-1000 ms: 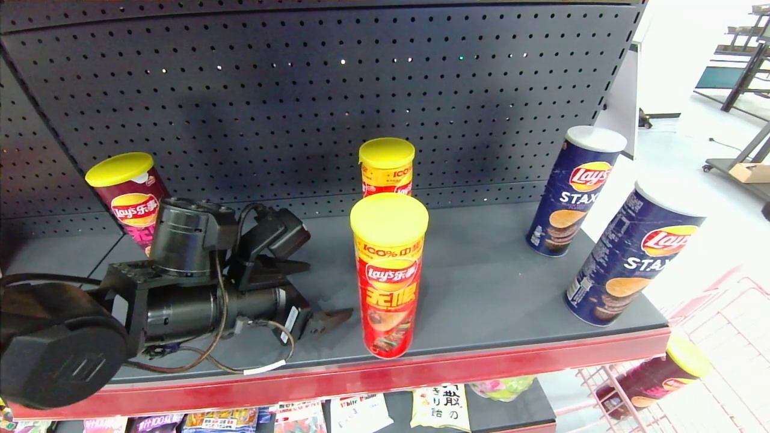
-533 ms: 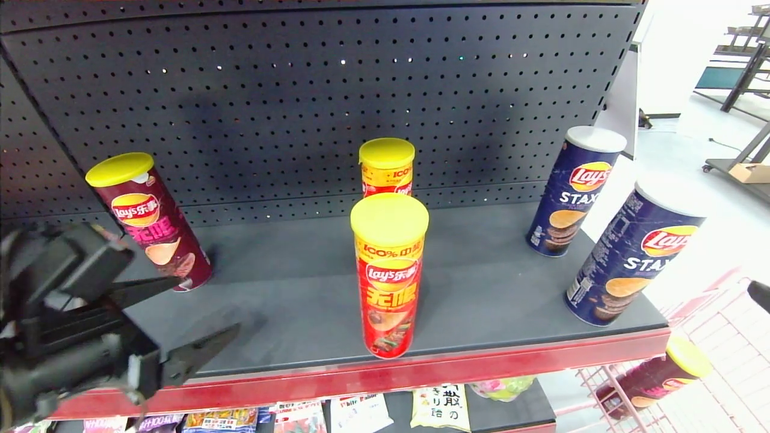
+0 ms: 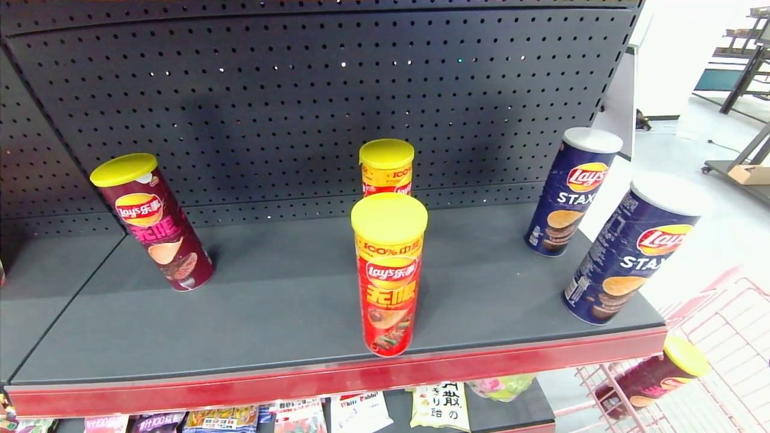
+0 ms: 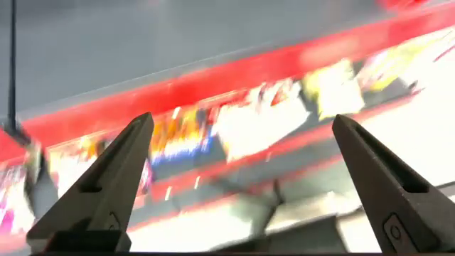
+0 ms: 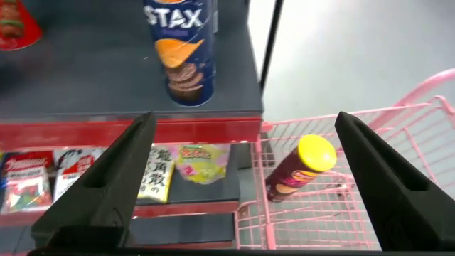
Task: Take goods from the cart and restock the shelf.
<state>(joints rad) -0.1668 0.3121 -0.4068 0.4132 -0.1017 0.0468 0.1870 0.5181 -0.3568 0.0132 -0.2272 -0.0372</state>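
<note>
My left gripper (image 4: 242, 186) is spread wide with nothing between its fingers. It hangs in front of the red front lip of the shelf (image 4: 213, 71). The picture there is blurred, but I can make out snack packets (image 4: 242, 131) on the level below.

My right gripper (image 5: 242, 181) is also wide open and empty. It sits out in front of the shelf's right end, above the pink wire cart (image 5: 402, 124). Inside the cart a maroon can (image 5: 298, 169) with a yellow lid leans at a tilt. In the head view that cart (image 3: 722, 325) is at 4 o'clock from the shelf (image 3: 271, 313), and the maroon can (image 3: 652, 379) shows just under the shelf's right corner.

On the shelf, the front red can (image 3: 389, 273) stands upright at the lip, near the middle. The rear red can (image 3: 387, 167) stands at its 12 o'clock, close to the perforated back panel (image 3: 271, 108). The shelved maroon can (image 3: 153, 222) stands at 9 o'clock, well apart from it. At 3 o'clock the front blue can (image 3: 631, 249) stands by the right edge, and the rear blue can (image 3: 571, 192) is at 2 o'clock, deeper in. No two cans touch.
</note>
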